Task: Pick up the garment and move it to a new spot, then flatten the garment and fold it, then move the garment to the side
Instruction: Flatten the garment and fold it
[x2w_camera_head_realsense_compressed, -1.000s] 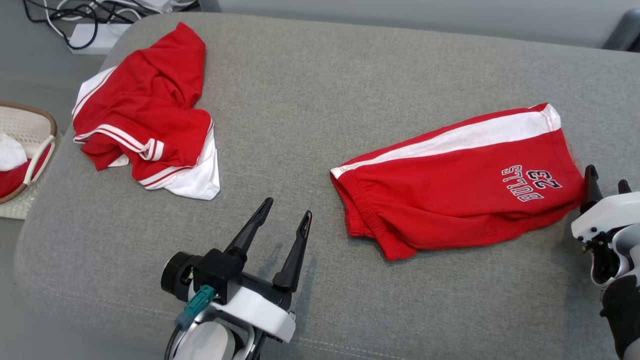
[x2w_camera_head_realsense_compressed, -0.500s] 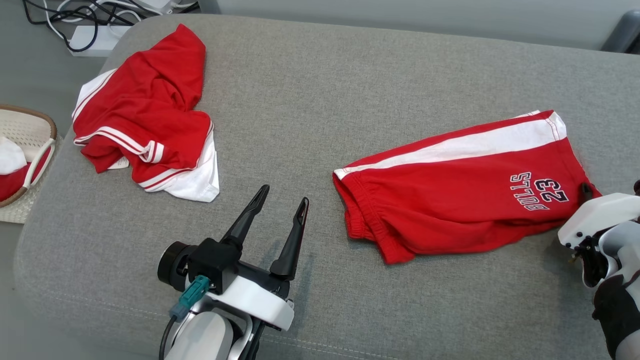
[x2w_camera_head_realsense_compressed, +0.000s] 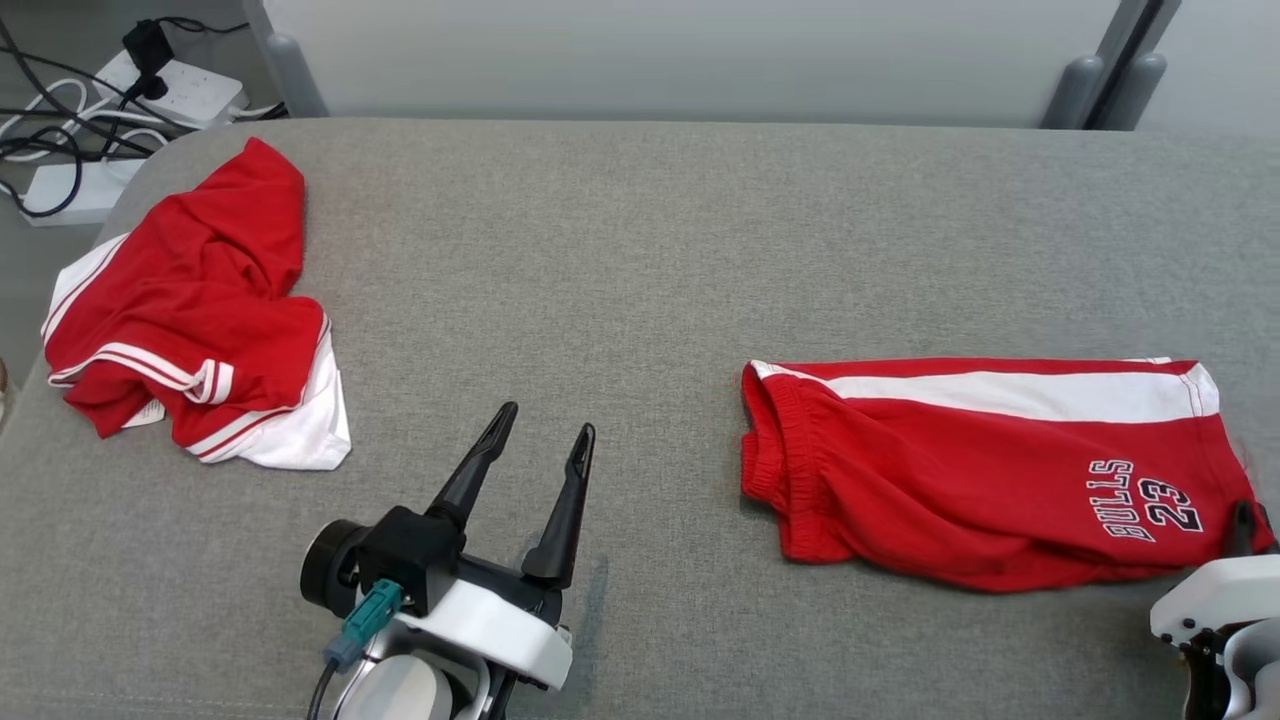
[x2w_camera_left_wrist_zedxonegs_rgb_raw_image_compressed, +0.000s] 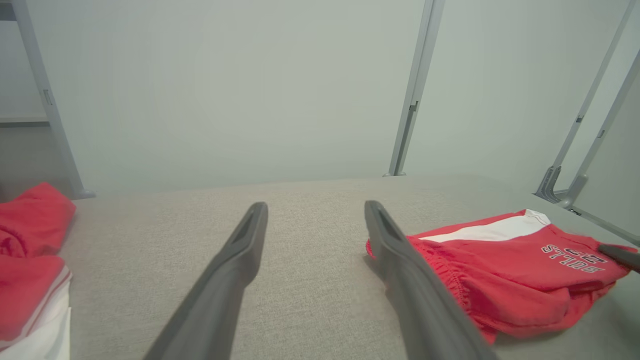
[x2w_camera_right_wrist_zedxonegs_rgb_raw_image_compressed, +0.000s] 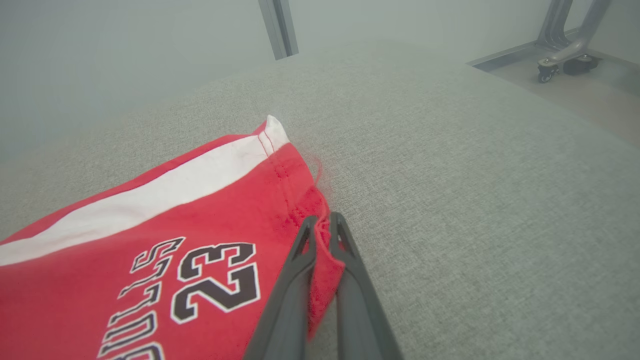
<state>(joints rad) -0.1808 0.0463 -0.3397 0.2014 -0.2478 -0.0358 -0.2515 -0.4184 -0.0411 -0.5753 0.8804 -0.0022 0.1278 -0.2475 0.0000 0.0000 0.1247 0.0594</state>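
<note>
Garment: red shorts (x2w_camera_head_realsense_compressed: 980, 480) with a white side stripe and "BULLS 23" print, lying folded on the grey cushion (x2w_camera_head_realsense_compressed: 640, 230).
Garment position: 4 o'clock in the head view; elastic waistband faces 9 o'clock, leg hem faces 3 o'clock.
Right gripper (x2w_camera_right_wrist_zedxonegs_rgb_raw_image_compressed: 322, 222): fingers closed together on the hem corner of the red shorts, next to the print; red fabric is pinched between the two fingers in the right wrist view.
Right gripper position: 4 o'clock corner of the head view, at the hem end of the shorts.
Left gripper (x2w_camera_head_realsense_compressed: 548, 420): fingers spread wide over bare cushion, tips pointing toward 1 o'clock.
Left gripper position: 7 o'clock in the head view, well apart from the red shorts.
Second garment: crumpled red-and-white garment (x2w_camera_head_realsense_compressed: 190, 320) at 9 o'clock, near the cushion's left edge, well apart from the red shorts.
Floor: white power strips (x2w_camera_head_realsense_compressed: 170, 80) with dark cables at 11 o'clock, beyond the cushion corner.
</note>
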